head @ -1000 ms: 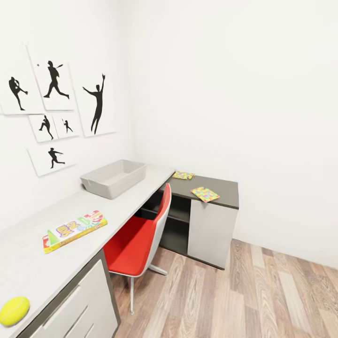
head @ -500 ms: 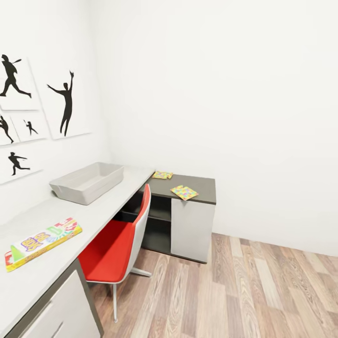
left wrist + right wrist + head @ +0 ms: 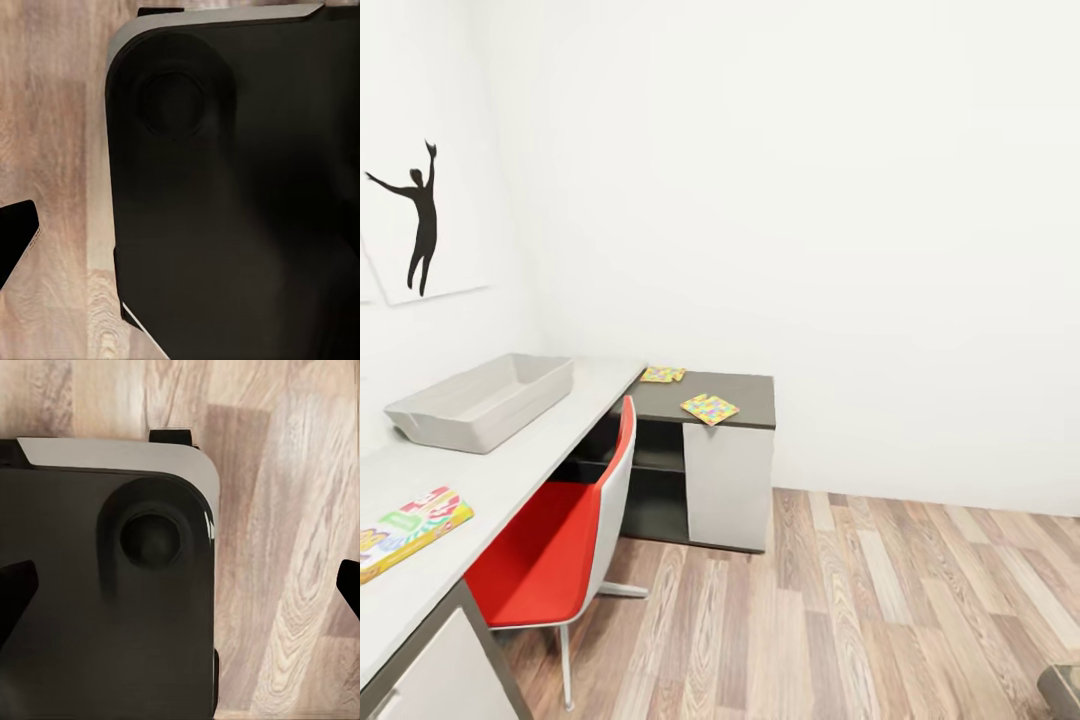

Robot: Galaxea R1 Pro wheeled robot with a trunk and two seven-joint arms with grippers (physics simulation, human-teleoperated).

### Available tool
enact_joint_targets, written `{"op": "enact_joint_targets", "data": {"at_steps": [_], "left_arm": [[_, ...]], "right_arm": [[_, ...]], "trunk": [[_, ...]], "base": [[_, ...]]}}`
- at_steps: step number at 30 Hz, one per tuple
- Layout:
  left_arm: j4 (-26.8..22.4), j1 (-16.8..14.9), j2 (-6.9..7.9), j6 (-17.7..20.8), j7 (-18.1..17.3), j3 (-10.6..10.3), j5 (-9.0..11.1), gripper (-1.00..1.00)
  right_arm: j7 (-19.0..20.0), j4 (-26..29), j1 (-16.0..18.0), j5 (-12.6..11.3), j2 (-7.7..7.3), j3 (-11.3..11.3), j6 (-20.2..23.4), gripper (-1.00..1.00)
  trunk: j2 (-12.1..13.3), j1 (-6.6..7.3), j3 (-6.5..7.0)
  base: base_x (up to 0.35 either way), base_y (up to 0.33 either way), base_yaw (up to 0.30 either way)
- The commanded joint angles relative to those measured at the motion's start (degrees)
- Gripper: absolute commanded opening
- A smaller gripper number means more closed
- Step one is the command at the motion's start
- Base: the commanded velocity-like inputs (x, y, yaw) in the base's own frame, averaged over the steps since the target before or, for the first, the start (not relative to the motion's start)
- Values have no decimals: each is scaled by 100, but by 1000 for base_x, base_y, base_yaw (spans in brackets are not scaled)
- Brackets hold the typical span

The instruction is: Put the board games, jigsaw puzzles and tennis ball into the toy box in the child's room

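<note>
The robot's base (image 3: 112, 585) is glossy black with rounded corners; a pale grey rim edges it. A round recessed disc (image 3: 171, 101) sits toward its corner; dark fingertips (image 3: 15, 592) are matte black.

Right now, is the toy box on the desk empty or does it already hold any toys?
Seemingly empty: the toy box shows bare grey floor in the head view, though its near wall hides part. Both jigsaw puzzles lie outside.

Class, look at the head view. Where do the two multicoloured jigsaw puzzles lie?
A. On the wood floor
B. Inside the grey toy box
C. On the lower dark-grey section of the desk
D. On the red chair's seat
C: both jigsaw puzzles lie flat on the dark-grey section, apart from the toy box.
</note>
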State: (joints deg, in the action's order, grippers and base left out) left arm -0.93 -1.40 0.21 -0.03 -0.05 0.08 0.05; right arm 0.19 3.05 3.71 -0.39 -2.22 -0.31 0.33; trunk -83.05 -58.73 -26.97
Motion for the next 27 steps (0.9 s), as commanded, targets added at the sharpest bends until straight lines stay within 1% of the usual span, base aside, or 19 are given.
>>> {"op": "enact_joint_targets", "data": {"at_steps": [1, 14, 19, 27], "left_arm": [[-3, -4, 2, -2, -1, 0, -2, 100], [-4, -16, 18, -10, -4, 1, 2, 100], [-5, -32, -9, -14, -4, 1, 3, 100], [-5, -55, -19, -9, 3, 1, 3, 100]], "right_arm": [[1, 1, 4, -4, -3, -3, 1, 100], [3, 2, 13, 3, -7, -4, -5, 100], [6, 3, 15, 33, -2, -4, -2, 100], [7, 3, 25, 41, -6, -4, 0, 100]], "trunk": [[-3, 0, -8], [-3, 0, -39], [-3, 0, -51], [-3, 0, -70]], "base": [[0, 0, -290], [0, 0, -288], [0, -163, -286], [-113, -228, -285]]}}
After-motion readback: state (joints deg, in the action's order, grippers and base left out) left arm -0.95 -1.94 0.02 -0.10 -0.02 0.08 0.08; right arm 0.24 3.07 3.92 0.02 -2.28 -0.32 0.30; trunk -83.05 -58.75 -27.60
